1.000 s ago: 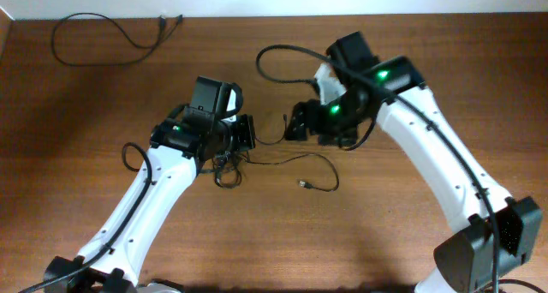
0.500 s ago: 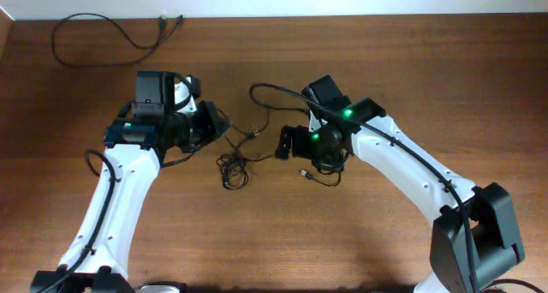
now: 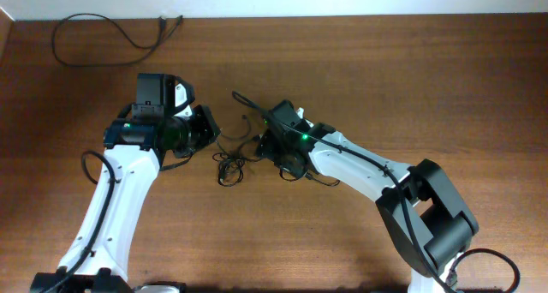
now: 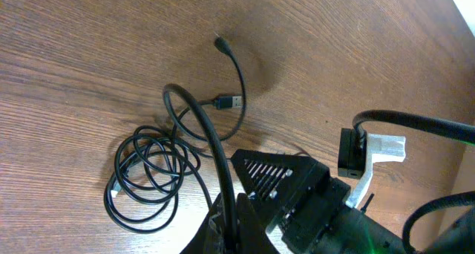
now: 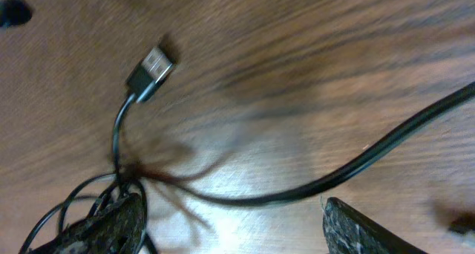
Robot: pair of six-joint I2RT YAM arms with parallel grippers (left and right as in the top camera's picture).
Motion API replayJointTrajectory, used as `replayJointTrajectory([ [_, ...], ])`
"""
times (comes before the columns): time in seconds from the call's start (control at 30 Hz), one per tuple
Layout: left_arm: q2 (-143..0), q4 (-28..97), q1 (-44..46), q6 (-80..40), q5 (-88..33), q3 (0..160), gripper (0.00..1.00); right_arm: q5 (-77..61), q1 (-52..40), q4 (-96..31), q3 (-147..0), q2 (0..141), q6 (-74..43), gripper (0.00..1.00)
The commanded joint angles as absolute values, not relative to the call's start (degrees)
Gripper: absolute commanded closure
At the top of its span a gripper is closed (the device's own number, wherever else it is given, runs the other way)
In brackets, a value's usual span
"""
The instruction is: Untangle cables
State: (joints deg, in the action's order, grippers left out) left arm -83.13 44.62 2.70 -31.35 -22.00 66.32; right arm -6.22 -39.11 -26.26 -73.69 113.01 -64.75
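Note:
A small coil of thin black cables (image 3: 229, 168) lies on the table between my two grippers; in the left wrist view the coil (image 4: 148, 172) sits left of my fingers, with a USB plug (image 4: 230, 102) beyond it. My left gripper (image 3: 212, 132) is shut on one black cable (image 4: 211, 139) that runs up from its fingers (image 4: 236, 220). My right gripper (image 3: 259, 145) is just right of the coil, low over the table. Its jaws (image 5: 237, 228) are open, with a cable strand (image 5: 334, 176) crossing between them and a USB plug (image 5: 152, 67) ahead.
A separate thin black cable (image 3: 94, 38) lies in a loose loop at the table's back left corner. Another strand (image 3: 324, 178) lies under the right arm. The right arm (image 4: 319, 202) fills the left wrist view's lower right.
The right gripper has moved left and down to the coil. The left gripper swung left a second ago, pulling a cable strand out, and has since held its place.

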Motion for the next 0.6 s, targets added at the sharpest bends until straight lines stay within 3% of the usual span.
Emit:
replayJointTrajectory([
  [0.0,-81.89,44.69,2.44,-31.88,-21.15,67.29,1.0,-2.55,-39.38,-24.49,-73.49,114.28,-65.47,0.23],
  [0.13,-81.89,44.69,2.46,-31.88,-21.17,67.29,1.0,-2.09,-39.44,-23.55,-73.49,115.26,-65.47,0.41],
  [0.23,-81.89,44.71,2.46,-31.88,-21.15,67.29,1.0,-1.93,-39.42,-20.64,-73.49,116.9,-65.49,0.43],
  [0.27,-81.89,44.71,2.46,-31.88,-21.15,67.29,1.0,-1.87,-39.42,-19.79,-73.49,117.3,-65.45,0.48],
  [0.33,-81.89,44.71,2.44,-31.88,-21.15,67.29,1.0,-1.74,-39.35,-19.46,-73.49,117.38,-65.41,0.86],
  [0.37,-81.89,44.71,2.44,-31.86,-21.15,67.29,1.0,-1.43,-39.29,-19.49,-73.52,117.36,-65.43,0.96],
  [0.5,-81.89,46.33,2.44,-31.86,-17.47,67.29,1.0,-1.67,-35.51,-24.8,-74.15,111.18,-62.76,0.96],
  [0.57,-81.89,48.8,2.28,-31.88,-10.11,67.29,1.0,-1.65,-31.38,-27.27,-74.22,102.17,-53.36,0.96],
])
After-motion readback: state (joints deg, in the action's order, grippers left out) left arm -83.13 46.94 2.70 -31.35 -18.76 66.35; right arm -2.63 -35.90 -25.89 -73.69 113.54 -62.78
